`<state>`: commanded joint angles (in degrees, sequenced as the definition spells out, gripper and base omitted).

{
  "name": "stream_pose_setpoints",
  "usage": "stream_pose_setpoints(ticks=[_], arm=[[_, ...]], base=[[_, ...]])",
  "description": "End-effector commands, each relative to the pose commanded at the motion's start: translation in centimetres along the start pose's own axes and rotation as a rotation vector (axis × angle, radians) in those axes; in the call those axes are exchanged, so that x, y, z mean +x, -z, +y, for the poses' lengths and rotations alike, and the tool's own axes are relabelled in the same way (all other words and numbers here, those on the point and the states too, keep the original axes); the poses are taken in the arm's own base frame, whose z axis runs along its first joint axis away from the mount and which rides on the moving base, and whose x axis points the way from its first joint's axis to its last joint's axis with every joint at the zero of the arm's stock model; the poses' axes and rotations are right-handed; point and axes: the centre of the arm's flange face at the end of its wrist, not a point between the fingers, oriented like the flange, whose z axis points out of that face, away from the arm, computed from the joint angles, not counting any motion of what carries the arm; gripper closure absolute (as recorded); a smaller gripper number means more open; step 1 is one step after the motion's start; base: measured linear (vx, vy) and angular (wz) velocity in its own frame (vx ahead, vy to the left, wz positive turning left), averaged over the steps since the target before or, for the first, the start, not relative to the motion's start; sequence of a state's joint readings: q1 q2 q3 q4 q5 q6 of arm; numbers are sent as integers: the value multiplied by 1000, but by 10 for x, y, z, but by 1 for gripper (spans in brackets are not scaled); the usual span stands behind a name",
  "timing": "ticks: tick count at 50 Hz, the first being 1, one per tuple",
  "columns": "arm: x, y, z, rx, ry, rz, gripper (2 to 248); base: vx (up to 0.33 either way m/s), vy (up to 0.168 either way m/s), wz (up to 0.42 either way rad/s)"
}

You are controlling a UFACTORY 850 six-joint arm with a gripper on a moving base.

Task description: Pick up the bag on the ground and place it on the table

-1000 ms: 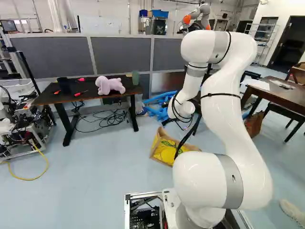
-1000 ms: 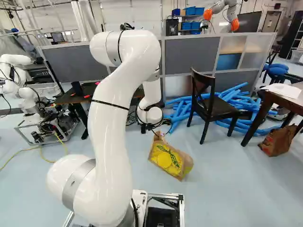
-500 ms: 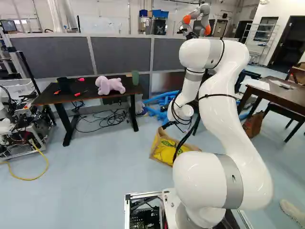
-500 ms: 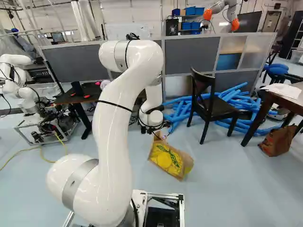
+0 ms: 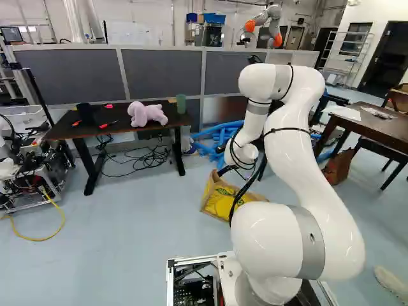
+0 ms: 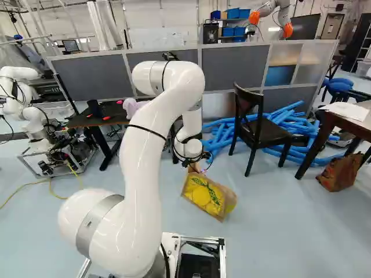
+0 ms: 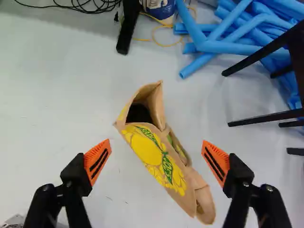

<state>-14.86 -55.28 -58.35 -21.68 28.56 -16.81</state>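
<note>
The gripper point(image 6: 196, 158) hangs above and behind the bag in the right base view, mostly hidden by the wrist. Seen from the wrist, the gripper point(image 7: 156, 159) stands wide open, its orange pads on either side of the bag and higher than it, touching nothing. A brown paper bag with yellow print point(image 7: 154, 154) lies on the floor, its dark mouth pointing away from the gripper; in the left base view the bag point(image 5: 220, 199) is partly behind the arm. A dark table point(image 5: 60, 131) holds a plush toy; another dark table point(image 6: 326, 130) is at the right.
A black chair point(image 6: 255, 128) and blue foam tubes point(image 6: 287, 121) lie beyond the bag. Another brown bag point(image 6: 336, 174) sits by the right table. Black cables point(image 5: 143, 158) spread under the left table. Another robot point(image 6: 26, 110) stands at the far left, one more point(image 5: 264, 22) behind the partition.
My arm's upper joints have come down, and the wrist has lowered toward the bag, shifting slightly right in the right base view. The bag and base have stayed put.
</note>
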Motion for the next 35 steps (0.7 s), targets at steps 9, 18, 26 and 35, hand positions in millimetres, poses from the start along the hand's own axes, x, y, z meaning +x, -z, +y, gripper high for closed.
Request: stream_pose_setpoints(ticks=[9,18,26,35], arm=[[-5,-15,5,9,8,-15,3],[-11,-30,12,10,5,-28,3],[-17,-43,20,10,-1,-44,3],[-25,-58,28,15,-2,-70,3]], base=[[0,0,0],[0,0,0],[0,0,0],[0,0,0]])
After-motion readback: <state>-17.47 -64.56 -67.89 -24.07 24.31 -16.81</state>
